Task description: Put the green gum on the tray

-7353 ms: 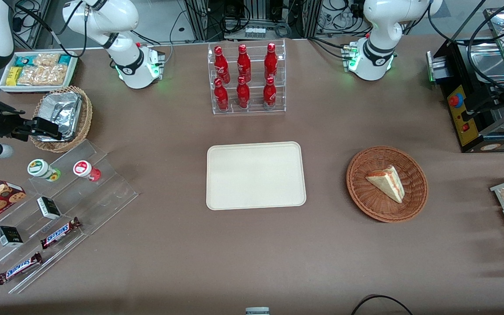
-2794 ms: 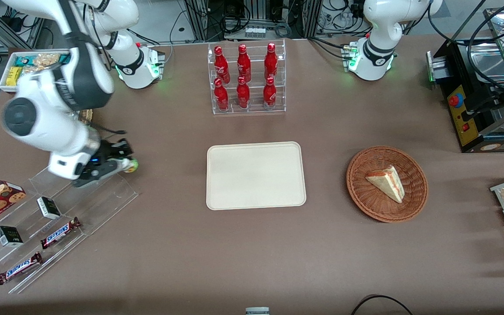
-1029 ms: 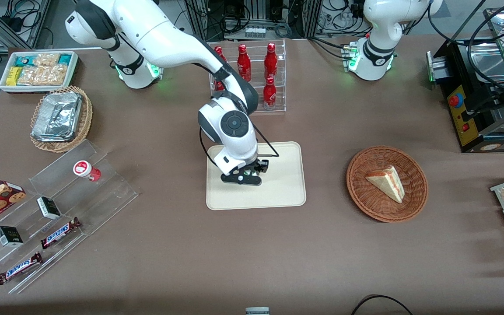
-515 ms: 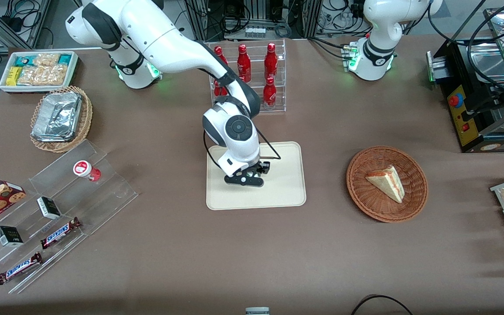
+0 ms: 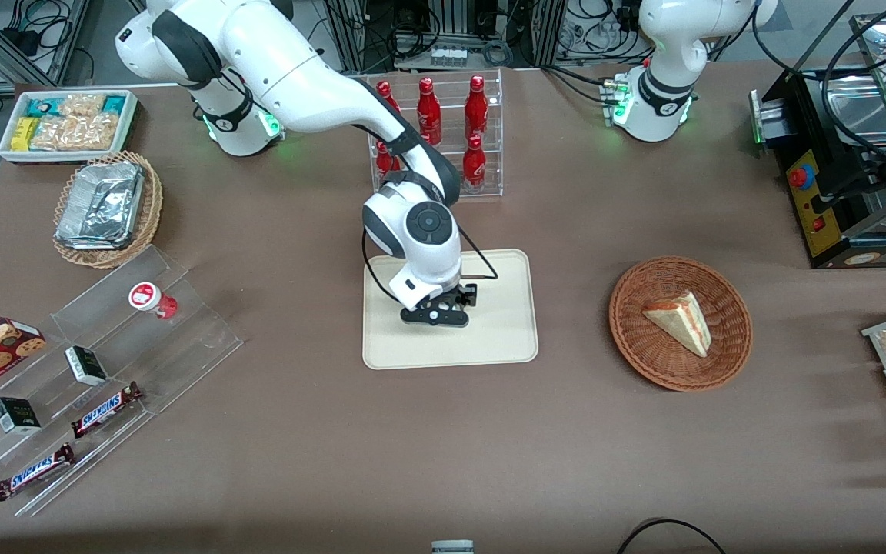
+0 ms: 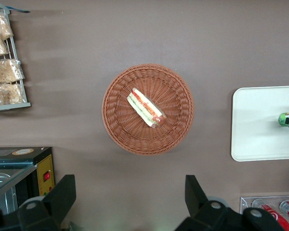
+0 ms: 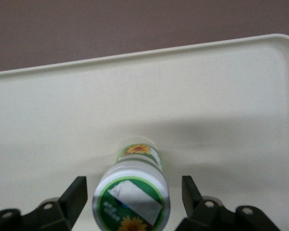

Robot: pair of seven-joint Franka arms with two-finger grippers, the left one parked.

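On the tray (image 5: 489,338), near its middle, the green gum (image 7: 133,192) stands upright on the cream surface. Directly above it hangs the tool (image 7: 130,196), its fingers (image 7: 75,196) spread apart with a clear gap to the canister on either side, touching nothing.

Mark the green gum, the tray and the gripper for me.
green gum (image 7: 131,198), right wrist view, on its white lid.
tray (image 5: 504,338), front view, on bare surface near a corner.
gripper (image 7: 130,195), right wrist view, midway between its open jaws.

Matt cream plastic tray (image 7: 221,86), glossy-lidded green gum (image 7: 133,195), woven wicker basket (image 5: 727,362).
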